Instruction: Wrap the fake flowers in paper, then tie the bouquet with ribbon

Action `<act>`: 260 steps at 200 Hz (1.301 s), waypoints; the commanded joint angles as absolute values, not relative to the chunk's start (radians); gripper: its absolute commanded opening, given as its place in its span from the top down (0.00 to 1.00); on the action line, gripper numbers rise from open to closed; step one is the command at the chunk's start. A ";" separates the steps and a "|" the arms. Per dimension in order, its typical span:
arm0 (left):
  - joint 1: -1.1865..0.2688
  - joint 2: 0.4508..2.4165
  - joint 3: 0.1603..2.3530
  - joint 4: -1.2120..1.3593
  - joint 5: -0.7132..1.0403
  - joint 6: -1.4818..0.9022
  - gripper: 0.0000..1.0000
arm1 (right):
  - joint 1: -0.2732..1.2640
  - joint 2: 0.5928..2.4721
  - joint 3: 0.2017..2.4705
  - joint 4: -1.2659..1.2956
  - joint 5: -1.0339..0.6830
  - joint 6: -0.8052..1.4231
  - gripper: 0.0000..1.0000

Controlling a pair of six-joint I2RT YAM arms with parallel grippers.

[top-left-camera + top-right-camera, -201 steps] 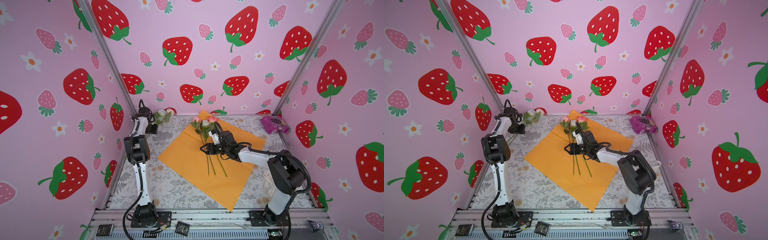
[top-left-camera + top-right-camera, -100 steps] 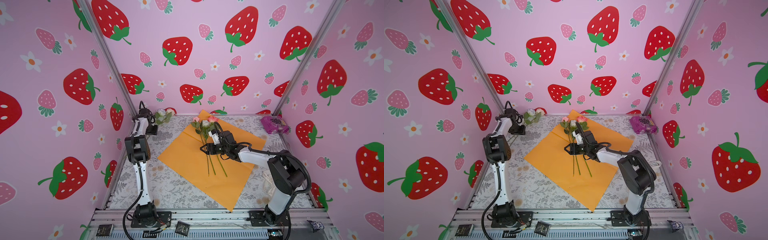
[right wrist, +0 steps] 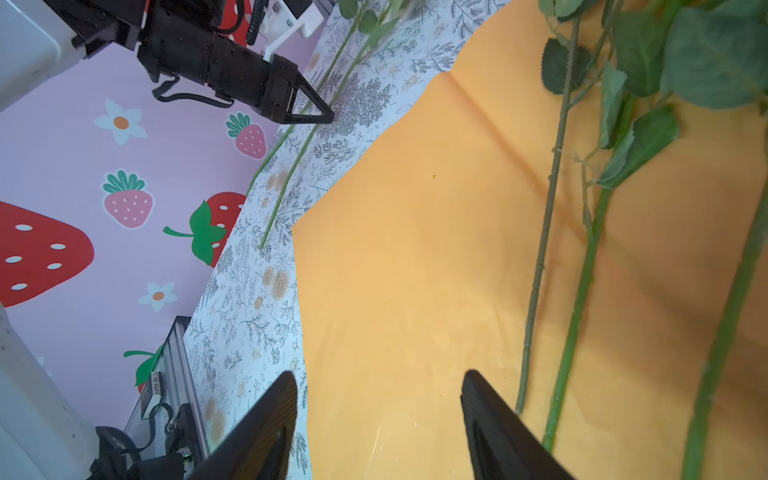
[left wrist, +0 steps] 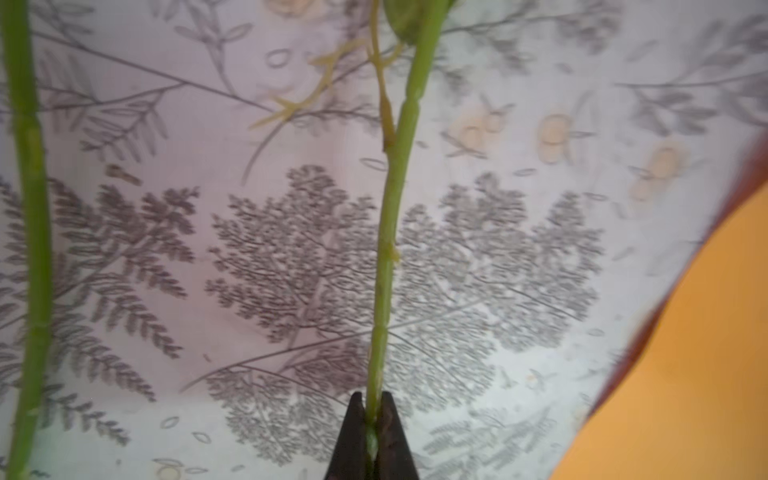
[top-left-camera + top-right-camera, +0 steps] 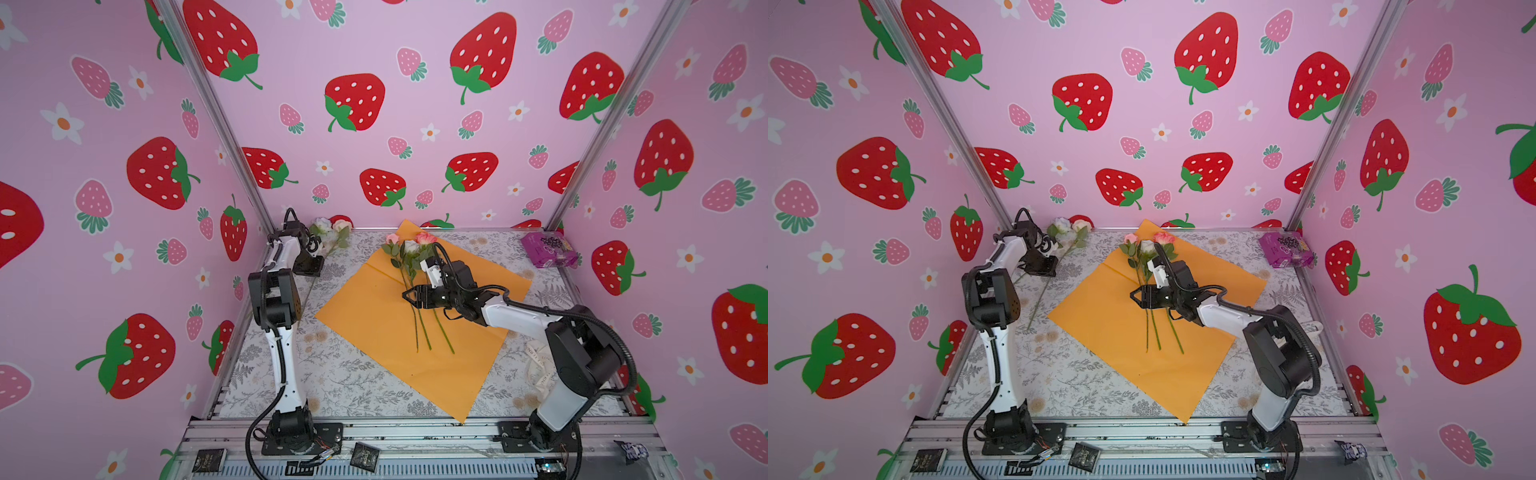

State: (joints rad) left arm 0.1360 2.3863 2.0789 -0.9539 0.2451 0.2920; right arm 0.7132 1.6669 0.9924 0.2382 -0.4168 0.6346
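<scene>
The bouquet of fake flowers lies in two parts. Three roses (image 5: 409,245) rest with their stems (image 5: 422,328) on the orange wrapping paper (image 5: 374,320), in both top views. Two pale roses (image 5: 332,228) lie at the back left on the tablecloth. My left gripper (image 5: 313,270) is down at their stems. In the left wrist view it (image 4: 372,409) is shut on one green stem (image 4: 392,208); the other stem (image 4: 29,249) lies free beside it. My right gripper (image 5: 405,295) hangs open over the paper (image 3: 395,270), empty, with the three stems (image 3: 573,311) just beside one finger (image 3: 478,399).
A purple packet (image 5: 548,249) sits in the back right corner. A cream ribbon (image 5: 540,365) lies by the right arm's base. Pink strawberry walls enclose three sides; an aluminium rail (image 5: 415,432) runs along the front edge.
My left gripper has closed onto the rose stem at the back left. The right arm and the flowers on the paper have hardly moved.
</scene>
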 commanded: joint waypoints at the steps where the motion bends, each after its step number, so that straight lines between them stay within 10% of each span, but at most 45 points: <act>1: 0.107 2.256 2.032 -0.979 0.395 0.265 1.00 | 0.713 1.565 0.937 0.238 -0.332 0.635 0.34; 85: -0.066 1.900 1.490 -0.471 0.720 -0.495 1.00 | 0.570 1.201 0.682 0.161 -0.174 0.672 0.32; 160: -0.452 1.976 1.428 -0.099 0.448 -0.870 1.00 | 0.541 1.114 0.629 0.125 -0.196 0.676 0.32; 260: -0.548 2.157 1.466 0.039 0.283 -0.982 1.00 | 0.540 1.156 0.624 0.124 -0.265 0.661 0.32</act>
